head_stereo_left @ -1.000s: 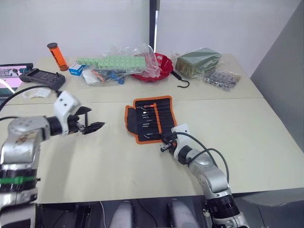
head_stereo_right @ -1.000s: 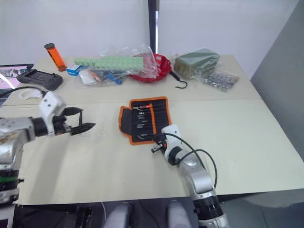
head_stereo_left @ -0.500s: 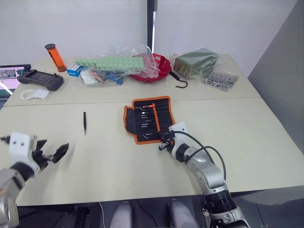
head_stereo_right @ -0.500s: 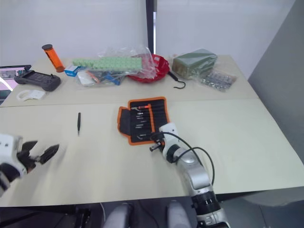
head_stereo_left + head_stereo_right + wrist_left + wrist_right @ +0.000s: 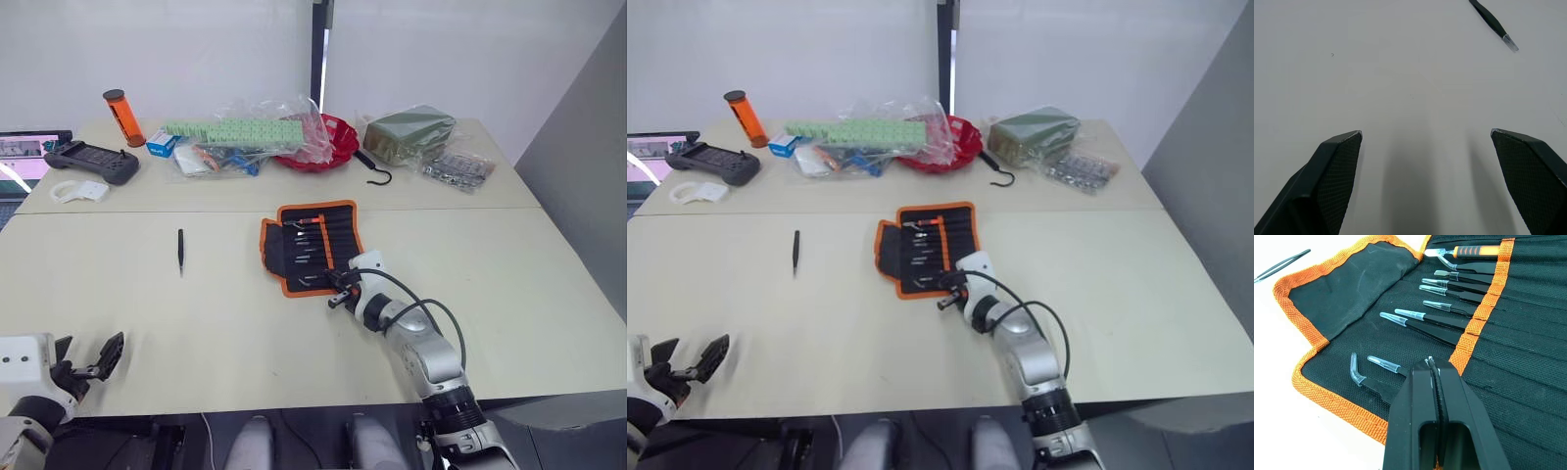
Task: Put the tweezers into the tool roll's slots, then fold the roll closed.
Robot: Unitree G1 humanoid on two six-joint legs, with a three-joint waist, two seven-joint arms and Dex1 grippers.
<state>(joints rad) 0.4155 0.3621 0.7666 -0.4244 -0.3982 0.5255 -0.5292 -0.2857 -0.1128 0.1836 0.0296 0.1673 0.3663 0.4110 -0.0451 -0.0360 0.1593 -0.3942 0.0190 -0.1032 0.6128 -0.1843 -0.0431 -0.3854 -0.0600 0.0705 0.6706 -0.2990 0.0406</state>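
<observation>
R wrist cam picks out capped tweezers [image 5: 1449, 322] in roll [image 5: 310, 246]; head cam adds loose one [image 5: 180, 250]. R gripper [image 5: 1434, 363] pinched together, L gripper [image 5: 90, 358] apart, low.

No words, numbers or brand marks can be read anywhere. The blue box [image 5: 157, 145] beside the orange tube [image 5: 121, 117] and the lit screen [image 5: 27, 152] at the bench's far left edge carry print or graphics too small to read.
</observation>
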